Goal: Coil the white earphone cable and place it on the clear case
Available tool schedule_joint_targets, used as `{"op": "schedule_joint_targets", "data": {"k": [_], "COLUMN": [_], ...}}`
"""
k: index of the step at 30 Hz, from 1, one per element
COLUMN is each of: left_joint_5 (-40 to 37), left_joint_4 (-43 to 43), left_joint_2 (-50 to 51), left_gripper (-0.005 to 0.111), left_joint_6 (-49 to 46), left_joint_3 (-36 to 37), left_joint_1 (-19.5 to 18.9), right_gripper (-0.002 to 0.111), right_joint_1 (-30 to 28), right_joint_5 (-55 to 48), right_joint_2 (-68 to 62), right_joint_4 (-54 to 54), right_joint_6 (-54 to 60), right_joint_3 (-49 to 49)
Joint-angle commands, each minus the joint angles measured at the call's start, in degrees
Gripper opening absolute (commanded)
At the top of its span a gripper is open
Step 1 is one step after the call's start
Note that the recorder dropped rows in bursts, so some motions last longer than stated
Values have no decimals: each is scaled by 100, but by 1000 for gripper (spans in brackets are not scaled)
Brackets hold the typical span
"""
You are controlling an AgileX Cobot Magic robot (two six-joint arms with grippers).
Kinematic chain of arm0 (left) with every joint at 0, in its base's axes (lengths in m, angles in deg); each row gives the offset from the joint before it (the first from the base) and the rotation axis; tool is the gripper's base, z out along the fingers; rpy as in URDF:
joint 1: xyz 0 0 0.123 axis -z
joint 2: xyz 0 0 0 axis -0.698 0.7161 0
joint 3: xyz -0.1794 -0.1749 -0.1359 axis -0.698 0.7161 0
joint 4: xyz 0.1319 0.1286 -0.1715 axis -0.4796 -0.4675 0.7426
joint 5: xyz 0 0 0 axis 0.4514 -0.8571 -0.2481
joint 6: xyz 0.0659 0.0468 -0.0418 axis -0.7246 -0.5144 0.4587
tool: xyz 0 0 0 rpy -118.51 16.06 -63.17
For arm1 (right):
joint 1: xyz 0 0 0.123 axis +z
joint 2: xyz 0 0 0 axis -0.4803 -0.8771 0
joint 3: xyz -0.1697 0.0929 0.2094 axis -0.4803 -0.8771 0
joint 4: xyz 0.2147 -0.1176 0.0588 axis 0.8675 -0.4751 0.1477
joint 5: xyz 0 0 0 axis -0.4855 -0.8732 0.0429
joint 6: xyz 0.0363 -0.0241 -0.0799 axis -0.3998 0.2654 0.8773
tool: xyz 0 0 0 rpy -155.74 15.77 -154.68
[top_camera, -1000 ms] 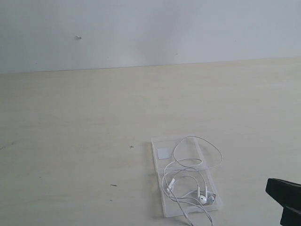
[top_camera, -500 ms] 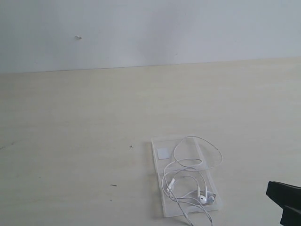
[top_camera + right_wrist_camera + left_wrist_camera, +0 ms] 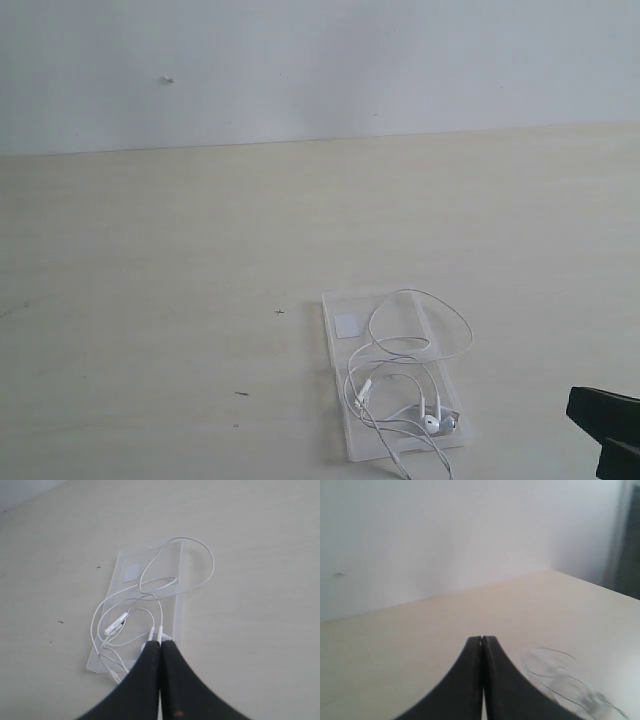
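Observation:
The white earphone cable (image 3: 468,331) lies in loose loops on the clear case (image 3: 338,362), whose far half bears a small white sticker (image 3: 347,325). Its earbuds (image 3: 436,422) rest on the near half, and two strands run off the near edge. My right gripper (image 3: 600,420) is shut and empty at the lower right corner, well apart from the case. In the right wrist view this gripper (image 3: 160,643) hides the earbuds; the cable (image 3: 212,566), inline piece (image 3: 116,625) and case (image 3: 120,587) show beyond. My left gripper (image 3: 482,639) is shut and empty; the cable (image 3: 560,675) is a blur beside it.
A pale wooden table (image 3: 180,260) carries the case, with a plain white wall (image 3: 320,60) behind it. A few tiny dark specks (image 3: 241,393) mark the tabletop left of the case.
The right gripper has slid a little lower in the exterior view's corner since a second ago. The cable and the case have not moved.

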Motion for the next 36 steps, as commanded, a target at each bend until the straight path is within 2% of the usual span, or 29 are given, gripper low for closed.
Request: {"op": "schedule_joint_targets", "data": {"k": [1, 4, 10, 18, 26, 36], "left_joint_5": [413, 413, 598, 1579, 1461, 1360], "left_joint_4": [-66, -183, -588, -245, -585, -396], "left_joint_2": [-28, -28, -28, -28, -28, -28], "left_gripper": [0, 0, 0, 0, 0, 0], "left_joint_6": [-72, -72, -72, -61, -92, -62], "left_joint_3": [23, 23, 105, 1265, 1370, 1370], "left_joint_1": [-1099, -1449, -1485, -1485, -1485, -1485], "right_gripper": [0, 0, 0, 0, 0, 0], "right_joint_1": [10, 10, 10, 10, 10, 10], "right_joint_5": [42, 42, 42, 42, 42, 42], "right_joint_2": [24, 24, 24, 24, 24, 24], "right_joint_4": [-18, -18, -18, -18, -18, -18], "right_joint_6": [6, 6, 6, 6, 6, -2], "right_joint_3": [-28, -28, -28, -28, -28, -28]}}
